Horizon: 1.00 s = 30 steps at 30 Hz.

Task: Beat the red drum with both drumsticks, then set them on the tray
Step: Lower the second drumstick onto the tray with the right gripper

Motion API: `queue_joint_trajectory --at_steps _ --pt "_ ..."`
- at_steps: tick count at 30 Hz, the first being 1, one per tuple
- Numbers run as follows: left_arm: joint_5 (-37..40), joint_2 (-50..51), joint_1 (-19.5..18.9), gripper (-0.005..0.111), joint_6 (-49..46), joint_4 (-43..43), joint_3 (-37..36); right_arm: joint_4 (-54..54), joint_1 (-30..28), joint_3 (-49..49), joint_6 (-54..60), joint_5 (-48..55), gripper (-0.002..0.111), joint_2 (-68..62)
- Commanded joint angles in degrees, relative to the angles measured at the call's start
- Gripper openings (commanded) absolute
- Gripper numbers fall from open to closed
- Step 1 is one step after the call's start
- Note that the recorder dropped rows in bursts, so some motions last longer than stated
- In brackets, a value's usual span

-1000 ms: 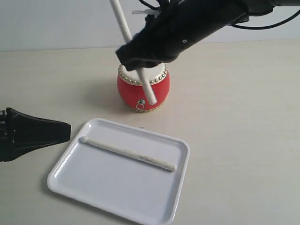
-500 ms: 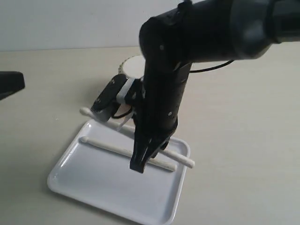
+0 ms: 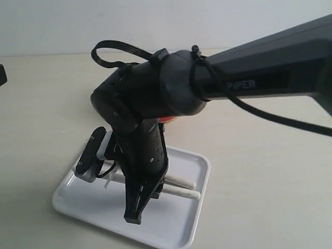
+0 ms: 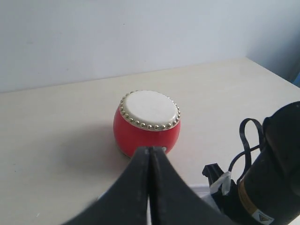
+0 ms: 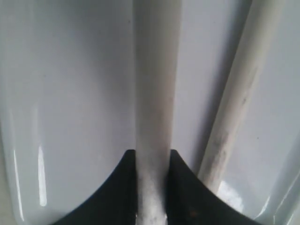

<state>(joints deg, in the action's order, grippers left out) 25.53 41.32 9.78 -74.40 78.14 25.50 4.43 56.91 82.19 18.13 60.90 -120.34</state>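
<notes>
The pale surface carries everything. The white tray lies at its near side, and my right arm reaches across to stand over it. From the outside camera that arm hides nearly all of the red drum. My left wrist camera shows the drum plainly, upright on the surface beyond the tray with nothing on its skin.

I judge the beating done and the task at its last step, which is laying the sticks down. The loose drumstick already lies on the tray floor. The held drumstick runs close beside it, almost parallel and apart from it. My right hand points down into the tray, clenched around that stick near its middle. I cannot tell whether the stick touches the tray floor or hangs just above it.

My left hand is off to the side, aimed at the drum, pressed fully closed and grasping nothing.

Next I should settle the held stick flat inside the rim and let my right fingers go. Then I lift straight up, so I drag neither stick nor knock the loose one.
</notes>
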Motion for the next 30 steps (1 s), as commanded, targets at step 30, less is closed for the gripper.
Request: queue_joint_trajectory --at_steps 30 --pt "-0.2 -0.4 -0.1 0.000 0.3 -0.2 0.0 -1.0 0.1 6.2 -6.9 3.7 0.023 -5.0"
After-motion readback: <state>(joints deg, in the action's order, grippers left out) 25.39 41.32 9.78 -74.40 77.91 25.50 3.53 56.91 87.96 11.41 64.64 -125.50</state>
